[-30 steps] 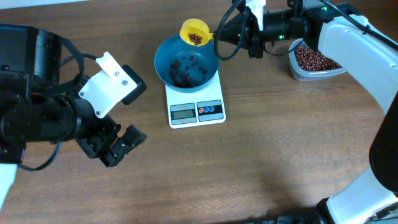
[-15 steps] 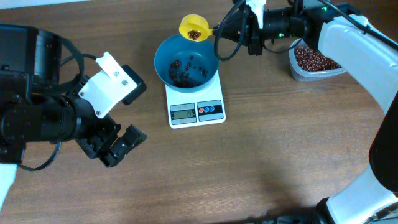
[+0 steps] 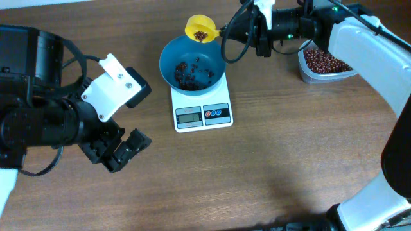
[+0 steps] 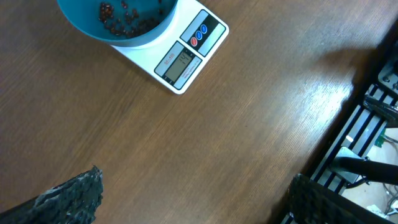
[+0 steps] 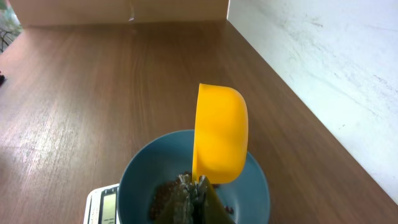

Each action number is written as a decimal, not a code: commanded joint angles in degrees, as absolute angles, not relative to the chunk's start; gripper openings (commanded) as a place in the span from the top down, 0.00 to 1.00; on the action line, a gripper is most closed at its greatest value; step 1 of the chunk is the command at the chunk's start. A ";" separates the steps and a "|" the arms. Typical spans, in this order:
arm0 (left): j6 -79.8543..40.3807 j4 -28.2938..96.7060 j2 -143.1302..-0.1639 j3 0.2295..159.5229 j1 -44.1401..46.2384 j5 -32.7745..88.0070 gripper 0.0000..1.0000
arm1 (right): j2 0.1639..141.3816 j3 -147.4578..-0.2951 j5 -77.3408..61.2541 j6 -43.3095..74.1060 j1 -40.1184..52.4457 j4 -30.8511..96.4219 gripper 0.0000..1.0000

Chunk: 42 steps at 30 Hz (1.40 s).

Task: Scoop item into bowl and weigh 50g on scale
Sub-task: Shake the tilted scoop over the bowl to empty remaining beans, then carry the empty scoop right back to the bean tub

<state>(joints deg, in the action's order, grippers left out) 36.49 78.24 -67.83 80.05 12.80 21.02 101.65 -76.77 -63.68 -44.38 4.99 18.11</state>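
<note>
Desk: you have a brown wood-grain desk with a pale wall along one edge, and everything sits toward the far side.
Scale: the white scale lies flat with its display facing you. I cannot read the digits at this size.
Bowl: the blue bowl sits on the scale's platform and covers most of it.
Beans: a thin scatter of beans lies in the bowl. The main stock fills the clear tub, well apart to the right.
Scoop: the yellow scoop hangs over the bowl's far rim with a few beans in its cup.
Right jaws: they are clamped on the scoop's handle, and the cup points away from the wrist.
Left jaws: they are spread wide, hold nothing, and hover high over the desk well left of the scale.
Handling: judge the beans as hard, dry, light and quick to roll. They will pour in a rush and bounce off the plastic, so tip the scoop slowly and low inside the rim.
Hold: grip the stiff, smooth scoop by its handle only, and grip it firmly enough that it cannot twist.
Caution: the bowl looks light and slick on the platform, so a nudge from the scoop could shift it or upset the reading.
</note>
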 commanded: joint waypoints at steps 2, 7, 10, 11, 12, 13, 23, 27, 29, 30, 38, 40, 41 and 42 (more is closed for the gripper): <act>37.78 78.15 -68.03 79.85 13.02 21.21 0.01 | 101.62 -77.69 -61.28 -44.80 5.56 17.93 0.96; 37.80 78.15 -68.03 79.85 13.02 21.23 0.01 | 101.62 -77.69 -61.19 -44.80 5.56 16.19 0.96; 37.78 78.15 -68.03 79.85 13.02 21.23 0.01 | 101.62 -77.69 -61.21 -44.80 5.56 15.16 0.96; 37.78 78.15 -68.03 79.85 13.02 21.23 0.01 | 101.62 -77.69 -61.21 -44.77 5.56 15.18 0.96; 37.80 78.15 -68.03 79.85 13.02 21.23 0.01 | 101.65 -77.69 -61.21 -44.77 5.56 15.20 0.96; 37.78 78.15 -68.03 79.85 13.02 21.23 0.01 | 101.62 -77.69 -61.21 -44.77 5.56 15.18 0.96; 37.78 78.15 -68.03 79.85 13.02 21.23 0.01 | 101.65 -77.69 -61.19 -44.77 5.56 15.18 0.96; 37.78 78.15 -68.03 79.85 13.02 21.23 0.01 | 101.65 -77.69 -61.19 -44.77 5.56 15.20 0.96; 37.80 78.15 -68.03 79.85 13.02 21.23 0.01 | 101.65 -77.69 -60.71 -44.77 5.56 15.20 0.96; 37.80 78.15 -68.03 79.85 13.02 21.23 0.01 | 101.65 -77.69 -60.80 -44.77 5.56 15.18 0.96; 37.80 78.15 -68.03 79.85 13.02 21.23 0.01 | 101.65 -77.69 -62.52 -44.75 5.56 15.46 0.96; 37.80 78.15 -68.03 79.85 13.02 21.23 0.01 | 101.65 -77.69 -62.41 -44.75 5.56 15.38 0.96; 37.78 78.15 -68.03 79.85 13.02 21.23 0.01 | 101.65 -77.69 -62.02 -44.75 5.56 15.42 0.96; 37.78 78.15 -68.03 79.85 13.02 21.23 0.01 | 101.65 -77.69 -60.77 -44.75 5.56 15.62 0.96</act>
